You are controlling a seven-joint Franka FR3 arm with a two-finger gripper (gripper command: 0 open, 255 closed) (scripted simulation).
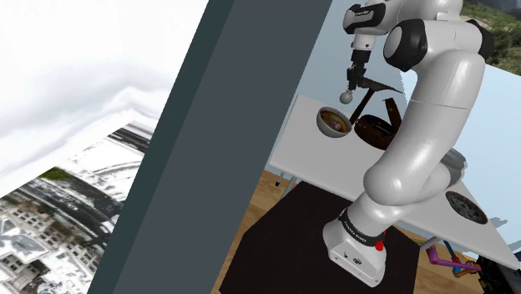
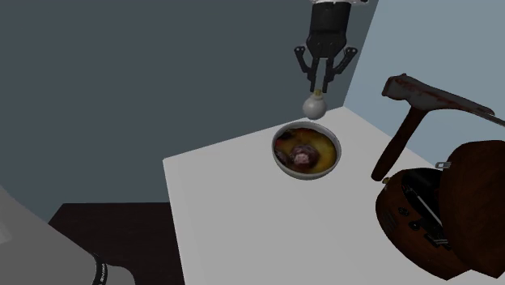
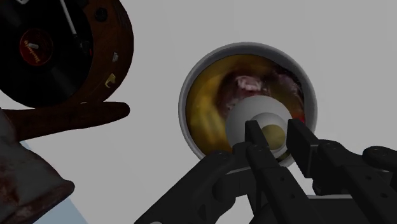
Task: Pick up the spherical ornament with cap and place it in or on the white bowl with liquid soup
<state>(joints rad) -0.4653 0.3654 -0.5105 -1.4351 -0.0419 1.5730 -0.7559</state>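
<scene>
At the lower middle of the wrist view the gripper (image 3: pixel 275 133) was seen narrowed onto the small cap of the spherical ornament (image 3: pixel 245 118), so that the pale ball was held by its cap and hung below the fingertips. The pick-up was therefore judged to be done. Beyond the ball, the white bowl (image 3: pixel 182 105) was seen from above, filled with yellow soup and some reddish pieces. The ball was laid over the part of the bowl nearest the gripper, inside the rim.

In the upper middle of the second exterior view a clear gap was shown between ball and bowl, with the ball over the far rim, so the carry was judged nearly finished. A descent and a release were left, perhaps with a small shift toward the bowl's centre.

The bowl was set on a plain white table (image 2: pixel 227 210), near its far corner. At the right of that view a round brown case (image 2: pixel 429 210) with a dark disc inside was lying open. A brown hammer-like tool (image 2: pixel 421 101) was propped beside it, well apart from the bowl.

At the lower right of the shoulder view the stand (image 1: pixel 359 250) was placed on a dark rug (image 1: pixel 284 242) over wooden flooring. A dark grey wall (image 2: pixel 162 73) was shown behind the table, and a pale blue wall (image 2: pixel 437 40) was met at the upper right corner.
</scene>
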